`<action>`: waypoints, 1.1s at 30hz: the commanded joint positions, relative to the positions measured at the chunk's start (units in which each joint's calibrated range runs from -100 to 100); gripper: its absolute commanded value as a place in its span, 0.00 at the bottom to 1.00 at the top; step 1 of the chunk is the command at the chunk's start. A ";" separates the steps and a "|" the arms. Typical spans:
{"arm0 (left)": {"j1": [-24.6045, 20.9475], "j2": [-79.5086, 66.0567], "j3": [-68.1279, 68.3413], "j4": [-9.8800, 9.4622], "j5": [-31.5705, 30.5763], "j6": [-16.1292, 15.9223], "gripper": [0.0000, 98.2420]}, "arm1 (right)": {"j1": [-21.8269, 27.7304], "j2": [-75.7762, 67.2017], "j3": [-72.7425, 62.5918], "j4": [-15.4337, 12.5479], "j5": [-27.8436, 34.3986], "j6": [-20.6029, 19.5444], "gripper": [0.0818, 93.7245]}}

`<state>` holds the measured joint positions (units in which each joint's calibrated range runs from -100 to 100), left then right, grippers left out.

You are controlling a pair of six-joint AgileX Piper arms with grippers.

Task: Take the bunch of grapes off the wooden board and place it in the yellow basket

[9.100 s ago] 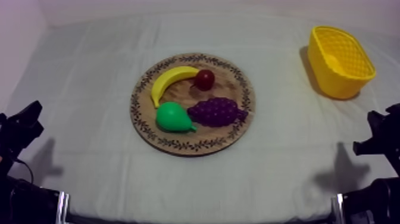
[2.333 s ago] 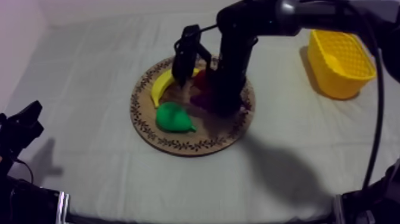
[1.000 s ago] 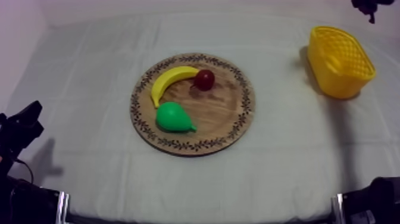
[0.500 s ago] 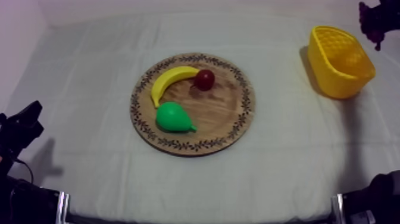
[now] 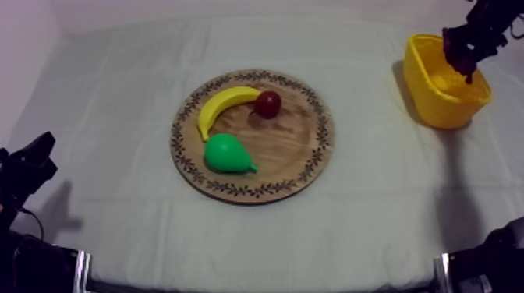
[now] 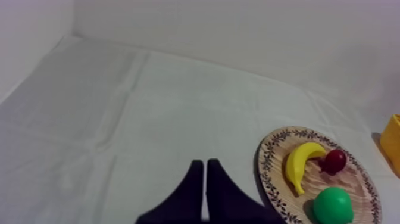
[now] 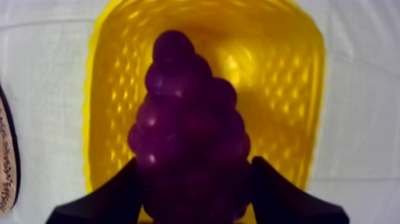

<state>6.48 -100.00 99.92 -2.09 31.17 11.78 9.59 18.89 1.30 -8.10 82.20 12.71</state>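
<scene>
The purple bunch of grapes (image 7: 190, 119) hangs between the two black fingers of my right gripper (image 7: 196, 170), which is shut on it. It is directly above the inside of the yellow basket (image 7: 101, 89). From above, my right gripper (image 5: 466, 43) is over the basket (image 5: 437, 101) at the far right of the table. The round wooden board (image 5: 296, 148) lies mid-table with no grapes on it. My left gripper (image 6: 205, 179) is shut on nothing, low at the left side (image 5: 27, 167).
On the board lie a banana (image 5: 222, 107), a small red fruit (image 5: 268, 103) and a green pear (image 5: 228, 153). The left wrist view has the board (image 6: 271, 155) and the basket's edge (image 6: 393, 140) off to its side. A wall closes the table's far edge.
My right gripper has come across from the far right corner with the grapes and now hangs over the basket. The left arm and the board's fruit have not moved.
</scene>
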 commanded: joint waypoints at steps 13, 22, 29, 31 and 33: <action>0.00 0.00 -0.03 -0.03 -0.05 0.01 0.00 | -0.65 8.64 -2.39 0.64 1.74 0.84 0.67; 0.00 0.00 -0.03 -0.03 -0.05 0.01 0.00 | -1.15 5.39 -0.72 1.69 -1.79 1.64 0.87; 0.00 0.00 -0.03 -0.03 -0.05 0.01 0.00 | -1.16 -5.08 6.12 2.09 -8.32 1.64 0.80; 0.00 0.00 -0.03 -0.03 -0.05 0.01 0.00 | -1.19 -9.22 9.02 2.50 -11.05 1.24 0.77; 0.00 0.00 -0.03 -0.03 -0.05 0.01 0.00 | -1.24 -13.63 12.22 2.94 -13.94 1.03 0.73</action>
<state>6.48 -100.00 99.92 -2.09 31.17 11.78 8.42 10.88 10.42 -5.50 71.01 13.86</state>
